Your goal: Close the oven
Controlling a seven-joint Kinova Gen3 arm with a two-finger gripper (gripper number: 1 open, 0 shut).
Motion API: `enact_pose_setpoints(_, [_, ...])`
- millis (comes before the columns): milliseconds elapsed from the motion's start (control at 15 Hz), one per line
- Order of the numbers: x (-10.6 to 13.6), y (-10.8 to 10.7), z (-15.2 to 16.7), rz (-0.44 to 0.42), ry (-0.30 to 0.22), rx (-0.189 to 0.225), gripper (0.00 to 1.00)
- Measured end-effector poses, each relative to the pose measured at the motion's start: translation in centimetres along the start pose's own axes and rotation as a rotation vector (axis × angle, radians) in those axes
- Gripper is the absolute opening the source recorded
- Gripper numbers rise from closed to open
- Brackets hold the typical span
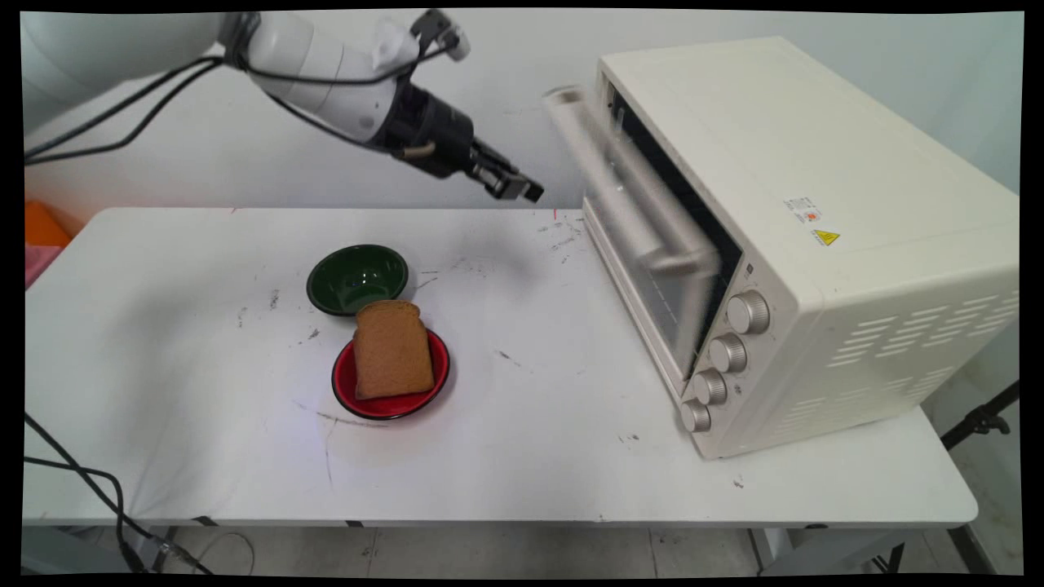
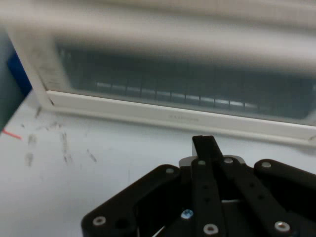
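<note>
We are seeing the gripper [image 1: 512, 186] with fingers pressed together, holding nothing, upper centre of frame, near the toaster oven [image 1: 807, 236] door's handle [image 1: 628, 187]. Door looks rigid and hinged, blurring mid-swing; handle is the likeliest grasp point.

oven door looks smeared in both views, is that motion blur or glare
Motion blur, it seems: in the main view the oven door and its handle are streaked while the oven body, the bread and the bowls stay sharp; in the hand view the door is smeared too, the tool sharp.
</note>
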Motion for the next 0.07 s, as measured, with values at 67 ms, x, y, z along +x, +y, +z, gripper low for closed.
enact_pose_setpoints(67, [0.73,-0.14,-0.42,0.004,0.009,0.001,0.00])
